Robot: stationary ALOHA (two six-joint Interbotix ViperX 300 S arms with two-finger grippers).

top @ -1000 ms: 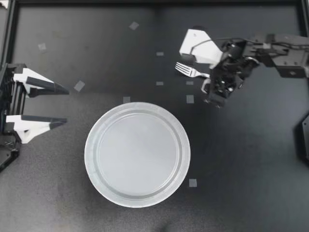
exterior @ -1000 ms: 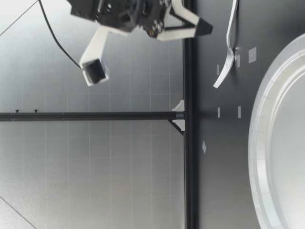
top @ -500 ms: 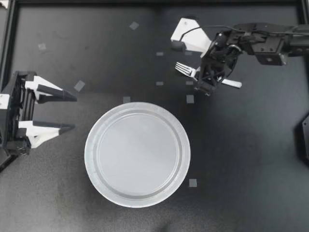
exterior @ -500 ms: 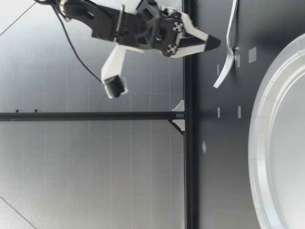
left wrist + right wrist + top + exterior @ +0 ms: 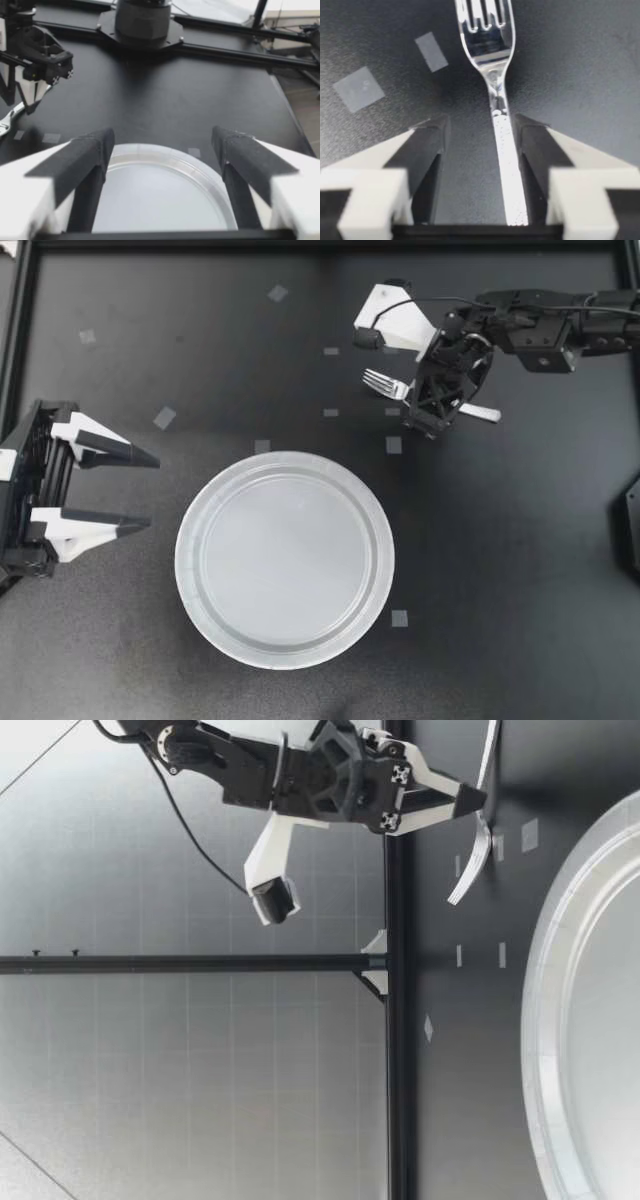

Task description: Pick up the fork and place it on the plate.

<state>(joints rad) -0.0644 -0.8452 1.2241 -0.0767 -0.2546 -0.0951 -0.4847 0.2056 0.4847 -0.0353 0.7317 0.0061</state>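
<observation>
The metal fork lies on the black table, tines toward the left arm, past the far edge of the clear plate. My right gripper is down over the fork's handle and hides its middle; the handle's end sticks out beyond it. In the right wrist view the fork runs between the fingers of my right gripper, close to one pad and with a gap to the other, so it is open. In the low view my right gripper has its tips at the table by the fork. My left gripper stands open beside the plate.
Small grey tape squares dot the table, one between fork and plate. Black frame rails border the table. In the left wrist view the plate lies just ahead of my left gripper.
My right gripper has moved left and down onto the fork's handle, its fingers narrowing. The left arm has shifted slightly and stays open.
</observation>
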